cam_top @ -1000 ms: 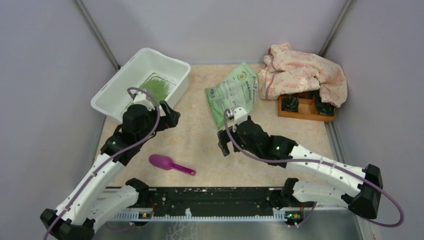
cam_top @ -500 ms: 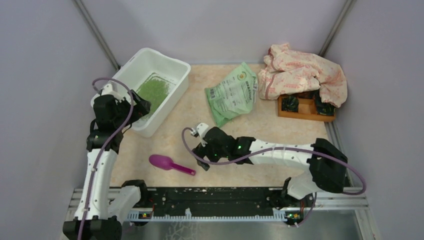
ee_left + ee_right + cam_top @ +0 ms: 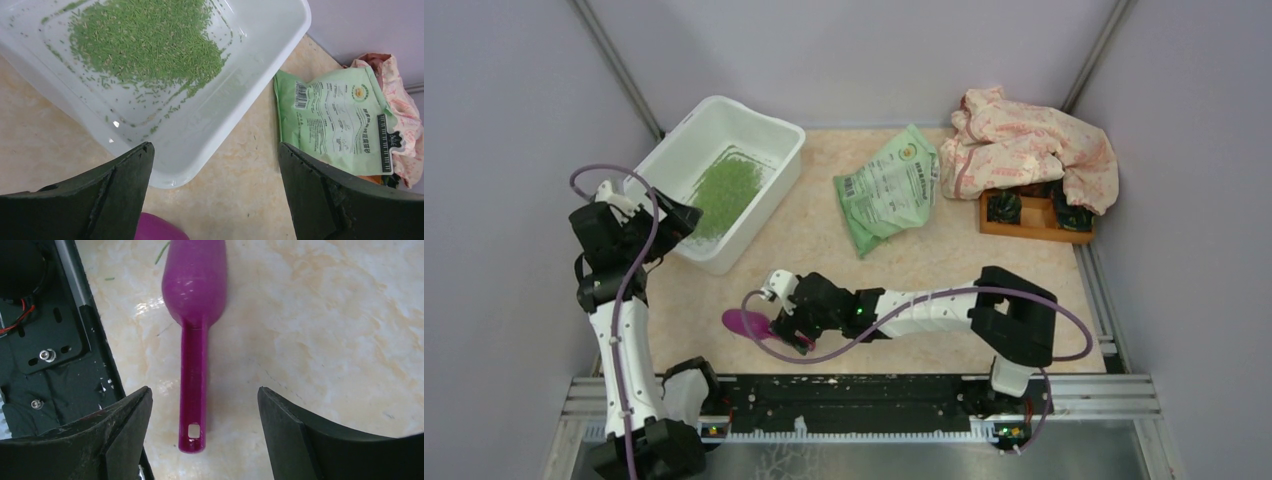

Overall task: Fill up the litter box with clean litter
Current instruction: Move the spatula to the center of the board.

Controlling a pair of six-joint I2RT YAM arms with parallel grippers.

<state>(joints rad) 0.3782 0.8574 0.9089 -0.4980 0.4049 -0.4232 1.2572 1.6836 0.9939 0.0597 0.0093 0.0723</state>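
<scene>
The white litter box (image 3: pixel 755 121) stands at the back left with a patch of green clean litter (image 3: pixel 724 187) on its floor. The left wrist view shows the litter (image 3: pixel 145 40) and the box's near wall (image 3: pixel 210 145). My left gripper (image 3: pixel 674 215) hangs open by the box's near left corner, nothing between its fingers (image 3: pixel 125 175). A purple scoop (image 3: pixel 746 323) lies on the table near the front. My right gripper (image 3: pixel 204 390) is open low over it, the handle (image 3: pixel 193 405) lying between the fingers without touching either.
A light green printed bag (image 3: pixel 889 185) lies flat at mid table. A pink patterned cloth (image 3: pixel 1029 145) drapes over an orange wooden tray (image 3: pixel 1034 222) at the back right. The black base rail (image 3: pixel 50 330) runs just in front of the scoop.
My right arm has swung left and forward from the bag down over the scoop's handle. My left arm has drawn back left, off the box's near side.
</scene>
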